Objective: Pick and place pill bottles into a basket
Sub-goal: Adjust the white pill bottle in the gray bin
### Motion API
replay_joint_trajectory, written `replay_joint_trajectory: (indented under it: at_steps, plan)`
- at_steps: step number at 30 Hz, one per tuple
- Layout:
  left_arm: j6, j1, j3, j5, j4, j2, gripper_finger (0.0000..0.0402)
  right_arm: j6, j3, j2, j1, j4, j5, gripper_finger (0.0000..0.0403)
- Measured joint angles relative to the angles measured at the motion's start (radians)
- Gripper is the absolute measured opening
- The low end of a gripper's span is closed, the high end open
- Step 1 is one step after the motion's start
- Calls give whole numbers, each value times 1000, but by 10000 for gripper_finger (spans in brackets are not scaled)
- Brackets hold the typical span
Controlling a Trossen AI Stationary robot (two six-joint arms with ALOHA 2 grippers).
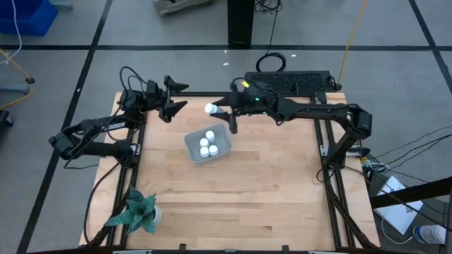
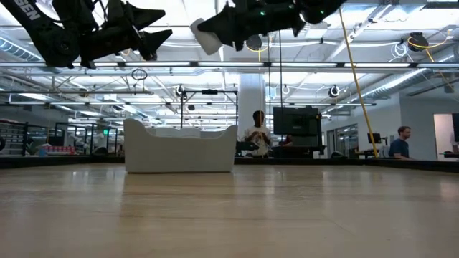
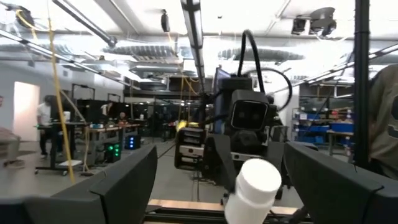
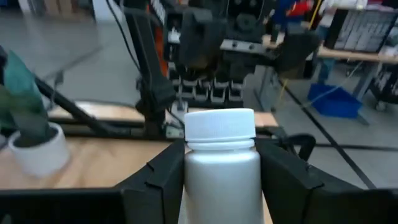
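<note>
My right gripper [image 1: 217, 108] is shut on a small white pill bottle [image 1: 210, 109], high above the table's far edge, just beyond the basket. The bottle also shows in the low view [image 2: 201, 36] and the left wrist view [image 3: 254, 186]. The pale basket [image 1: 192, 151] rests on the table with four white bottles [image 1: 209, 143] standing inside; in the low view it is the pale bin [image 2: 179, 149]. My left gripper [image 1: 179, 97] is open and empty, raised at the far left, its fingers pointing toward the held bottle. My right gripper pinches the bottle's body [image 4: 219, 174] below the cap, between its two fingers [image 4: 163, 175]. The cap [image 4: 219, 126] sticks out past the fingertips toward my left gripper. The bottle is lifted clear of the table and lies along the fingers.
A green star-shaped plant in a white pot [image 1: 140, 212] stands at the table's near left corner and shows in the right wrist view [image 4: 31, 134]. A dark keyboard-like device [image 1: 289, 80] lies beyond the far edge. People show in the room behind [image 2: 256, 132].
</note>
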Motion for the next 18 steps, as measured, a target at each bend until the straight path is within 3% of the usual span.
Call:
replay_joint_trajectory:
  at_steps: [3,12,18]
  plan:
    - [11,-7,0,-34,-18,0,351,35,-72,-26,-22,111,-28,158]
    - [179,-117,12,-267,-245,0,351,19,-79,-28,-16,226,-62,158]
    - [145,-129,13,-365,-242,0,351,5,-80,-19,-18,233,-55,158]
